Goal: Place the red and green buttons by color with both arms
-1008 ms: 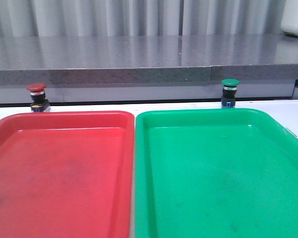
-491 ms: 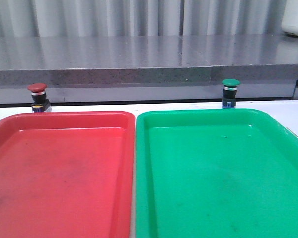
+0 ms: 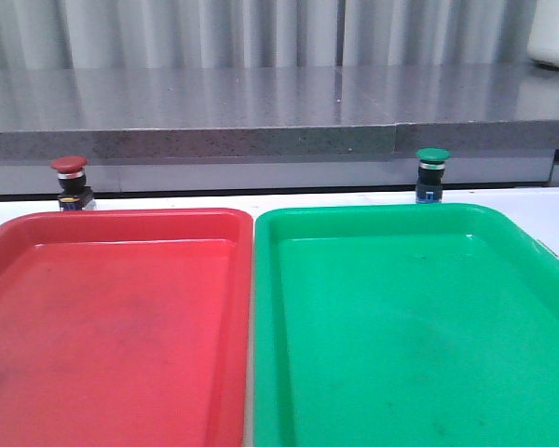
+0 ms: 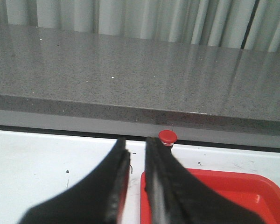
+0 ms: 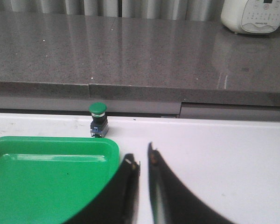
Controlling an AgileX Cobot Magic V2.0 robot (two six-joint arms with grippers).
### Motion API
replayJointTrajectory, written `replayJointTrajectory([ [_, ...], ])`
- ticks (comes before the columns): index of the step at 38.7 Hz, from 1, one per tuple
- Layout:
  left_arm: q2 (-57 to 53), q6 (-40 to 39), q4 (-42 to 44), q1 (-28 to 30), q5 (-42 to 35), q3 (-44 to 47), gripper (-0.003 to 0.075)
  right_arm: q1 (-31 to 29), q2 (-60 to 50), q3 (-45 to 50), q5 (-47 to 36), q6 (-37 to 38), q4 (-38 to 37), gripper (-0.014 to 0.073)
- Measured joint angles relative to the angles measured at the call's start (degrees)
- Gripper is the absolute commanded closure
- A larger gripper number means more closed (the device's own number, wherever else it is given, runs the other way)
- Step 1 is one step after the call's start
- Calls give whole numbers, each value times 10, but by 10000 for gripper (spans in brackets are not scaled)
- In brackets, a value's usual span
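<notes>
I have not started yet: the red button sits behind the red tray, the green button behind the green tray, and my left gripper and right gripper are nearly closed on nothing.

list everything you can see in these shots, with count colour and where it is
red button: 1, dark red cap on a black body, on the white table just behind the red tray's far left corner
green button: 1, green cap, blue base, behind the green tray's far edge
red tray: 1, red, left half of the table, nothing in it
green tray: 1, green, right half, beside the red one, nothing in it
table: 1, white
counter: 1, grey speckled, behind the table
appliance: 1, white, on the counter, far right
curtain: 1, pale grey, at the back
left gripper: 1, black, jaws nearly closed, holding nothing
right gripper: 1, black, jaws nearly closed, holding nothing
</notes>
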Motion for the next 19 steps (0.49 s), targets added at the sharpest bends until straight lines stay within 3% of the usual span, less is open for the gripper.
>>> replayJointTrajectory([
  [3,0,0,0,0,0,0,86,0,1,0,0,0,0,78],
  [5,0,0,0,0,0,0,22,0,1,0,0,0,0,21],
  [19,2,0,-1,0,-3,0,144,0,1,0,1,0,0,-8],
])
